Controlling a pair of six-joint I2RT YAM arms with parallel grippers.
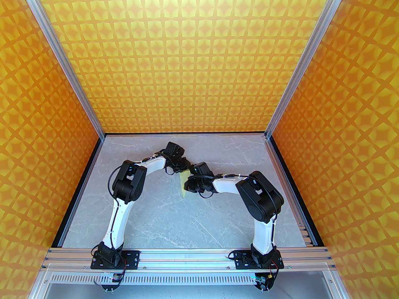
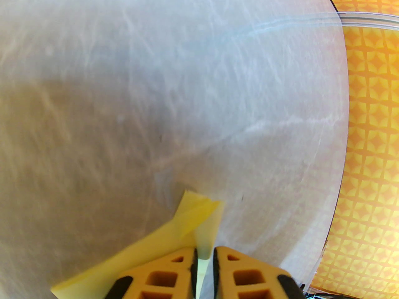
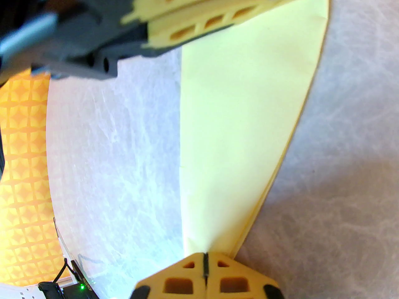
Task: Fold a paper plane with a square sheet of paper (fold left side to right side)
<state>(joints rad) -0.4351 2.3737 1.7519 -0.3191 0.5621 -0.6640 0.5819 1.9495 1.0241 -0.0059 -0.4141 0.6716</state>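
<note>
Left gripper (image 2: 205,254) is slightly open at one end of the paper plane (image 3: 243,120); right gripper (image 3: 205,257) clamps its pointed tip. Circuit board (image 3: 82,288) print: unreadable.

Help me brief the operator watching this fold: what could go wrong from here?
1. Only the right gripper pinches the paper plane, with the left gripper slightly open at the opposite end; pulling could tear it or slip it free.
2. Its layers fan apart along one edge, so the fold may spring open on release.
</note>
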